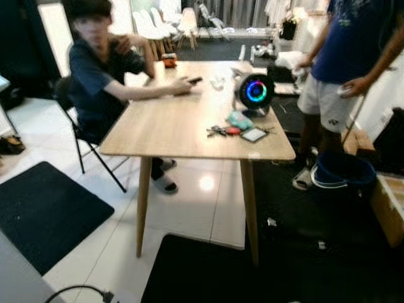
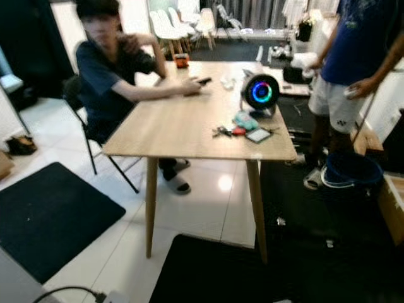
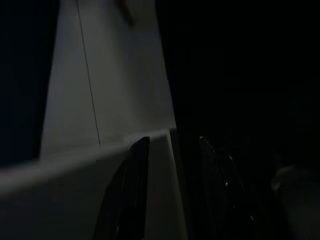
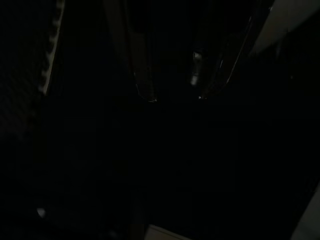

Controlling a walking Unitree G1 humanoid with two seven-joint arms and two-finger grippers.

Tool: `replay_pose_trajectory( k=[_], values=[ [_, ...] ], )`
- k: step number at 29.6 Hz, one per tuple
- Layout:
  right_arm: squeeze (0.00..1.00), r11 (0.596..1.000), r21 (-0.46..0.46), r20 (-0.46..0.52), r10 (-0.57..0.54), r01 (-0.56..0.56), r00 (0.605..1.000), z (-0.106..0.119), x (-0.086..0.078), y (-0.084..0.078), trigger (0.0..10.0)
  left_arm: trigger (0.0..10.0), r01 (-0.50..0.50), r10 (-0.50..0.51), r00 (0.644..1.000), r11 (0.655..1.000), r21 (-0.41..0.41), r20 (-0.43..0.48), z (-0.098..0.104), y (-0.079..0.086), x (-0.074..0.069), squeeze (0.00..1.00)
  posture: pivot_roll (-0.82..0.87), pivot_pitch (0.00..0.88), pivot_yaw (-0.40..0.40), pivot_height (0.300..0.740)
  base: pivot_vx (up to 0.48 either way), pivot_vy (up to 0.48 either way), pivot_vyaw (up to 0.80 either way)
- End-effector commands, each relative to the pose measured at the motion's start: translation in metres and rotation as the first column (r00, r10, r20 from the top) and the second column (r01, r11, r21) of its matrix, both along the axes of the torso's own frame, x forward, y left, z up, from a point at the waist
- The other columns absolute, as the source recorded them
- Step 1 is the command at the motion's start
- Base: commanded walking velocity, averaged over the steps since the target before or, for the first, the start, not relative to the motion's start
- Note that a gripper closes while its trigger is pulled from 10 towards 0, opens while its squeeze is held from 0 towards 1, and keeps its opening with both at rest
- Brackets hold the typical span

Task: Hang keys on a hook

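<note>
One light wooden table (image 1: 170, 126) on slim legs stands ahead on the white tiled floor (image 1: 95, 252). One bunch of keys with a red fob (image 1: 222, 130) lies near the table's right front corner, just beside a teal pouch (image 1: 239, 119) and a small dark-framed card (image 1: 254, 134). Behind them stands one round black speaker with a glowing blue-green ring (image 1: 255, 91). No writing on any of it can be read.

Two people are in view: one seated person in a dark shirt (image 1: 101, 82) at the table's left side, one standing person in a blue shirt and white shorts (image 1: 338, 69) at its right. Two dark mats (image 1: 44, 211) lie on the floor.

The left pincer (image 3: 167, 190) hangs in shadow, fingers slightly apart, grasping nothing. The right pincer (image 4: 175, 97) hangs in the dark, its fingers spread and empty.
</note>
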State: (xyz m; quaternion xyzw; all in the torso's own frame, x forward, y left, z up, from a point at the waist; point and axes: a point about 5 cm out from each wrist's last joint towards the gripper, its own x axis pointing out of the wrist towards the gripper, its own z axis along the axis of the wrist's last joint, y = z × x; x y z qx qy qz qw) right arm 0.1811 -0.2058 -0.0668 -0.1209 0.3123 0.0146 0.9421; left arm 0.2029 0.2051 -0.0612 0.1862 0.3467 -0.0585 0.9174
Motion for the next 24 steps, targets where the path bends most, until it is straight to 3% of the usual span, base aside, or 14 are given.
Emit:
replay_pose_trajectory(
  k=[1,6,24],
  values=[
    [0.00,1.000,-0.005,-0.024,-0.004,0.004,1.000,-0.0031,-0.0060,-0.0020,10.0,10.0,0.005,-0.004,1.000,1.000,0.007,-0.029,-0.0044,0.0009,-0.0075,0.00,0.04,0.120,0.079,0.740,0.000,0.000,-0.80],
    [0.00,1.000,-0.006,-0.023,-0.005,0.005,1.000,-0.0030,-0.0059,-0.0020,10.0,10.0,0.006,-0.006,1.000,1.000,0.007,-0.029,-0.0042,0.0013,-0.0075,0.00,0.04,0.117,0.079,0.740,0.000,0.000,-0.59],
    [0.00,1.000,-0.024,-0.025,0.020,-0.021,0.999,-0.0026,-0.0043,-0.0012,10.0,10.0,0.005,-0.005,1.000,1.000,0.009,-0.028,-0.0039,0.0015,-0.0066,0.00,0.04,0.113,0.078,0.740,0.000,0.000,0.00]
  ],
)
